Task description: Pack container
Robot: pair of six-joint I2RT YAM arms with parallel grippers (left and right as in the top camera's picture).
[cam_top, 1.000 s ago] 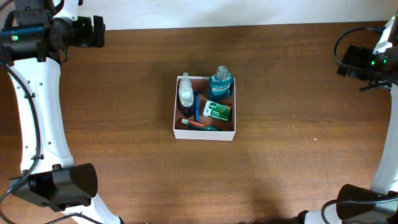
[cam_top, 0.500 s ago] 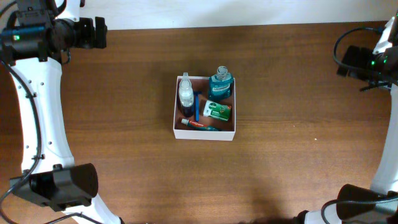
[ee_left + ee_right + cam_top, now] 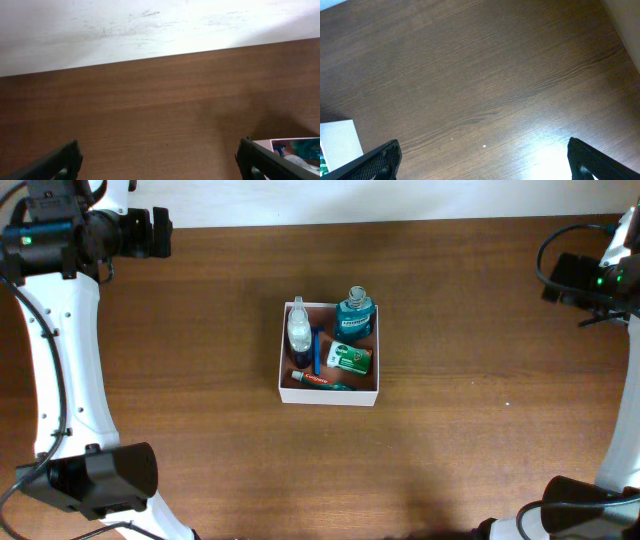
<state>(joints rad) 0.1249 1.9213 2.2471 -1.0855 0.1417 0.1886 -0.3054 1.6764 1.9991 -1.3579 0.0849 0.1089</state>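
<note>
Near the middle of the brown, wood-grained bench (image 3: 470, 330) sits the container (image 3: 329, 394), a square, shallow box with thin white walls and a reddish-brown floor. Inside it a clear spray bottle (image 3: 298, 332) lies along the left wall and a rounded teal bottle (image 3: 354, 315) fills the far right corner. A flat green rectangular packet (image 3: 349, 358) lies just on the near side of the teal bottle. A slim blue razor (image 3: 317, 352) runs between the spray bottle and the packet, and a red-and-white tube (image 3: 312, 379) lies along the near wall.

My left hand (image 3: 159, 145) hangs over the far left corner of the bench, well apart from the box. Its two black fingers (image 3: 65, 160) are spread wide with nothing between them. A white corner of the box shows at the lower right of that wrist view. My right hand (image 3: 482, 145) is at the far right edge over dark streaked grain, fingers likewise wide apart and gripping nothing. A white box wall shows at the lower left of its view.
</note>
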